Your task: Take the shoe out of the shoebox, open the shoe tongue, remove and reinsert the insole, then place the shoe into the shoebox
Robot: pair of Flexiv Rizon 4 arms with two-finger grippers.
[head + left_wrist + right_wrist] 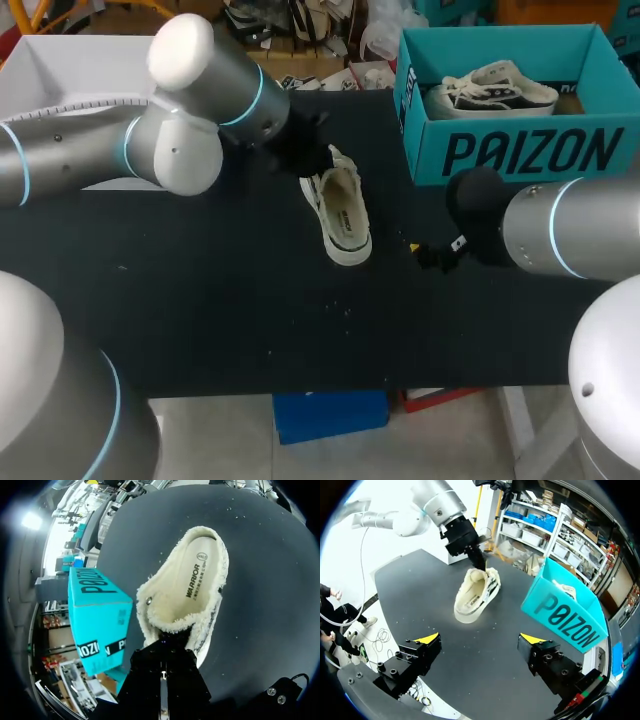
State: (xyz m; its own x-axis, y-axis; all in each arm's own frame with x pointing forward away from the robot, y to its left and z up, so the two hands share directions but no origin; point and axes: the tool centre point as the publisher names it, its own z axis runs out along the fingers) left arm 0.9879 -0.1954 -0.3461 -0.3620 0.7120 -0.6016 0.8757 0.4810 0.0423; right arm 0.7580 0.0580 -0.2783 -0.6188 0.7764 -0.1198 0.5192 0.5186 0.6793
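White fleece-lined shoe [342, 215] lies on the black table [200, 290] at frame centre, left of the teal shoebox [520, 150]; left gripper [312, 160] sits at its upper end, grip cannot be told; right gripper [479, 639] hangs spread wide, empty, nearby.

Left arm [190, 150] and right arm [580, 235] are silver-grey tubes, their rounded joints ringed in pale blue. The right gripper [480, 639] has black, blocky, screw-studded fingers [415, 657] with yellow tips, and perhaps a red connector.
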